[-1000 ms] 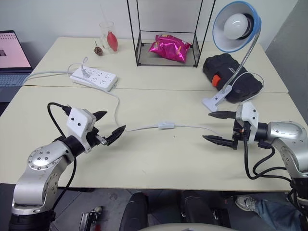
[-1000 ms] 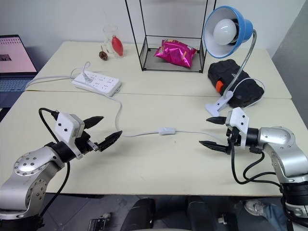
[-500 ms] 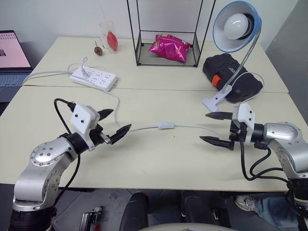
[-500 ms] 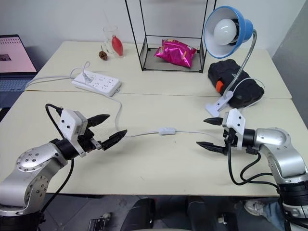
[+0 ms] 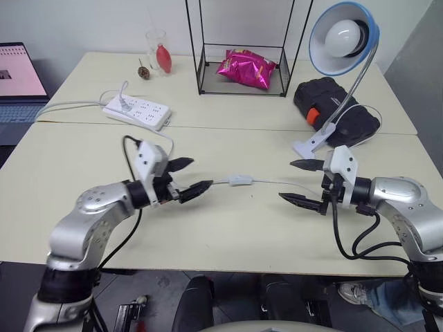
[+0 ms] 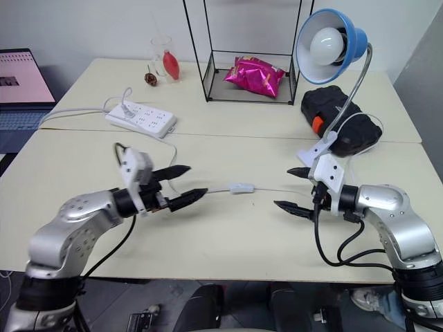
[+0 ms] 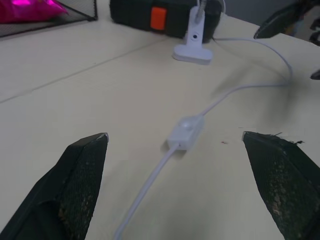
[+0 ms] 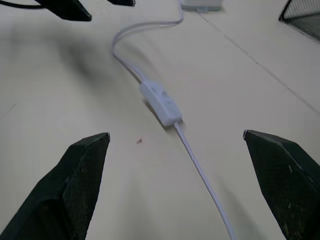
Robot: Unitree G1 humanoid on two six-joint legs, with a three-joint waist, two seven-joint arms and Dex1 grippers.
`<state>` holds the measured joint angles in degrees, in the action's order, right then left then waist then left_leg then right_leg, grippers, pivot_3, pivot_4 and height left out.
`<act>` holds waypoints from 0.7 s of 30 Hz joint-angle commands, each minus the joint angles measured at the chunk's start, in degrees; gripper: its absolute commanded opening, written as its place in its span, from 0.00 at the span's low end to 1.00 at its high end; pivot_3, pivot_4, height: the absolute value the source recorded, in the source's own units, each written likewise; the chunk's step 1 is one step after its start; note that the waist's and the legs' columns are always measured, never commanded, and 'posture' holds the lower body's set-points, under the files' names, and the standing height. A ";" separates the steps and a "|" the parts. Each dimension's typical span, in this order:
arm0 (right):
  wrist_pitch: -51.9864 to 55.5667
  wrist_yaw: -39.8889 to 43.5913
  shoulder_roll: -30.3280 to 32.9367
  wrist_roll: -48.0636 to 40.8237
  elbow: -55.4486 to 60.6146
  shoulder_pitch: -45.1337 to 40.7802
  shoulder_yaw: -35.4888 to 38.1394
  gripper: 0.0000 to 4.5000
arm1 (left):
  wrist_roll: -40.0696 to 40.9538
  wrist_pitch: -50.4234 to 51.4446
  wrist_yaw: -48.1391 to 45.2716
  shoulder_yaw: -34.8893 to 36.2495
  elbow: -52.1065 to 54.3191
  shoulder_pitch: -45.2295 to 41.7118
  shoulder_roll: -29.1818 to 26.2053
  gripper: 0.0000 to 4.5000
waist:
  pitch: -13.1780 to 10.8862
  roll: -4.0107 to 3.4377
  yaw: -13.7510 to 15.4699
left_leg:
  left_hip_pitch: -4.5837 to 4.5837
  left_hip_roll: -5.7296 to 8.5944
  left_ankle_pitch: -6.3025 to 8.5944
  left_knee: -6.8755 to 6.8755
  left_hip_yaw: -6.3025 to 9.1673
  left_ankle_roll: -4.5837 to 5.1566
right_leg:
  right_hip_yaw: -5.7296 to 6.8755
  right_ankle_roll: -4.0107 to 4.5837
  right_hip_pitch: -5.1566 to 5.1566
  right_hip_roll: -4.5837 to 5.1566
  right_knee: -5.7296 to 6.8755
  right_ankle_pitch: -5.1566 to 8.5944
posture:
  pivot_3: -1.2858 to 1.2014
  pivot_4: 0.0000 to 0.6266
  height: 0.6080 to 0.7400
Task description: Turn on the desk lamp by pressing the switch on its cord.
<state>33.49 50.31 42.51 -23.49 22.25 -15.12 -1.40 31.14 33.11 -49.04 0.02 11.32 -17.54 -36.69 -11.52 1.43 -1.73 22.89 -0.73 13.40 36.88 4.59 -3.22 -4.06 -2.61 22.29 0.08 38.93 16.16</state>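
The table is carrying everything, two pale tops butted along a seam running across the middle. A black wire rack is standing at the far edge, with a pink foil bag lying inside it. The desk lamp is rising near the far right corner, its blue-rimmed shade tilting toward the near edge, its white clip base sitting just on the near side of the seam, beside a black case. A laptop is showing at the left edge of the scene, off the table's far left corner. A white power strip is lying toward the far left, just behind the seam.

The left gripper is hovering over the near half, left of centre, its two black fingers spread wide and holding nothing. The right gripper is facing it from the right side, jaws equally wide and empty.

The cord is trailing slack across the near half between them. The switch is lying flat on the table near the middle, between the two grippers and touching neither.
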 commanded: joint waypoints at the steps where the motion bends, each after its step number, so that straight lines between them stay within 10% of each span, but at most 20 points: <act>1: 4.42 -1.63 1.57 -1.27 5.96 0.39 0.70 1.00 | -2.60 -2.91 -5.40 -3.54 -7.20 -5.57 0.75 1.00 | 0.00 0.00 0.01 | 0.00 0.01 0.00 0.00 0.01 0.00 | 0.00 0.00 0.00 0.00 0.01 0.00 | 0.52 0.24 1.00; 21: 11.84 -7.45 2.56 -5.03 17.53 7.34 5.36 1.00 | -15.14 -10.84 -23.72 -14.28 -44.79 -27.00 10.50 1.00 | 0.00 0.01 -0.08 | 0.06 0.04 0.00 0.01 0.03 0.01 | 0.01 -0.06 0.02 -0.04 0.00 0.04 | 0.52 0.24 1.00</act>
<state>45.34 43.34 44.39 -27.67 37.24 -7.75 1.76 16.51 23.38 -71.53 -14.39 -32.30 -43.06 -26.73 -11.52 1.44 -1.81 22.96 -0.69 13.40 36.89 4.62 -3.22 -4.05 -2.67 22.31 0.04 38.93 16.20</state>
